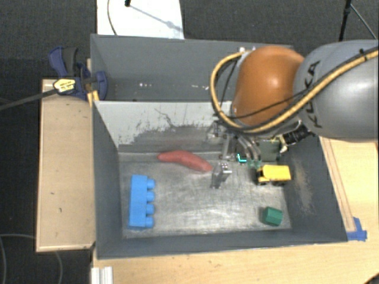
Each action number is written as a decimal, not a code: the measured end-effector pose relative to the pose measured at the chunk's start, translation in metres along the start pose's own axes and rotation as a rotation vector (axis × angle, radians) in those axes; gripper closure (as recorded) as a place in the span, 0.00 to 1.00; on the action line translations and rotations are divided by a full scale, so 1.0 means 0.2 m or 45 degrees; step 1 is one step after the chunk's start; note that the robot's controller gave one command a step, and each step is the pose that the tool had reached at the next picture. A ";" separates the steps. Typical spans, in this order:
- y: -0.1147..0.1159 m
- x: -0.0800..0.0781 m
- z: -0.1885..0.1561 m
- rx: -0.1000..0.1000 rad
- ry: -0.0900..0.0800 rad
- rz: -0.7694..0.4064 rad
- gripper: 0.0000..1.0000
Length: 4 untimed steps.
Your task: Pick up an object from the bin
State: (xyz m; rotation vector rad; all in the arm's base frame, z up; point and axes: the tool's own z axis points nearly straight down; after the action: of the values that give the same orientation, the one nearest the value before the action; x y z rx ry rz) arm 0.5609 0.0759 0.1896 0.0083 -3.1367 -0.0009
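My gripper [219, 174] hangs low in the middle of the bin, under the arm's orange cover. Its tip is just right of the right end of a red, elongated, slightly bent thing [182, 158] that lies flat on the floor towards the back; I cannot tell whether they touch. A yellow toy vehicle [273, 173] with dark wheels sits close on the gripper's right, by the right wall. Nothing shows in the gripper's hold.
A blue studded building brick [142, 201] lies at the front left of the bin. A small green block [272, 216] rests at the front right. The arm and its cables cover the back right part of the bin.
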 end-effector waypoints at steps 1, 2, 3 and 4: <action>0.00 -0.01 -0.02 -0.001 -0.010 0.002 0.00; -0.02 -0.06 0.22 -0.002 -0.020 0.054 0.00; 0.01 -0.08 0.48 -0.004 -0.033 0.213 0.00; 0.10 -0.09 0.59 0.005 -0.015 0.178 0.00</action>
State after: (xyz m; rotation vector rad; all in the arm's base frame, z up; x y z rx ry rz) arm 0.5785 0.0961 0.0722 -0.2117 -3.1411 0.0062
